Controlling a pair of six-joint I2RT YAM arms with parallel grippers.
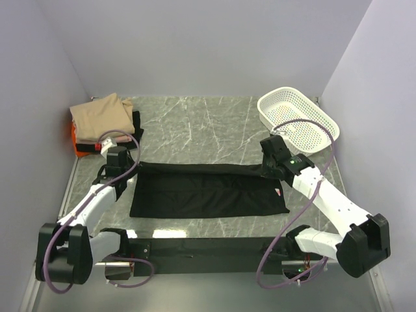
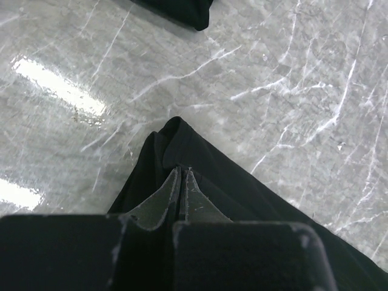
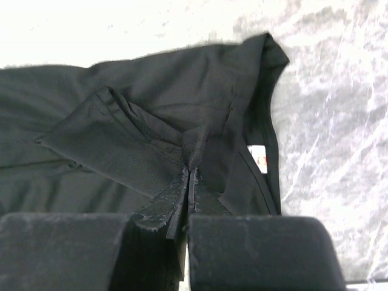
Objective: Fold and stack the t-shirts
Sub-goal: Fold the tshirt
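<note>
Left pincer [image 2: 182, 176] and right pincer [image 3: 189, 173] — each tight on black t-shirt [image 1: 208, 192] — pinkish label [image 3: 259, 156] unreadable.

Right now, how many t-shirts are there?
5 visible: spread black t-shirt mid-table; tan t-shirt, pink one, folded black one and orange one piled far left. Others may hide within.

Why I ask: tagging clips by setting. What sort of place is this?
Probably a robot test cell: plain walls box in a marble-patterned table, two arms bolted to its near edge.

Top camera looks down; wrist cameras close (seemingly sharing t-shirt [image 1: 208, 195]).
</note>
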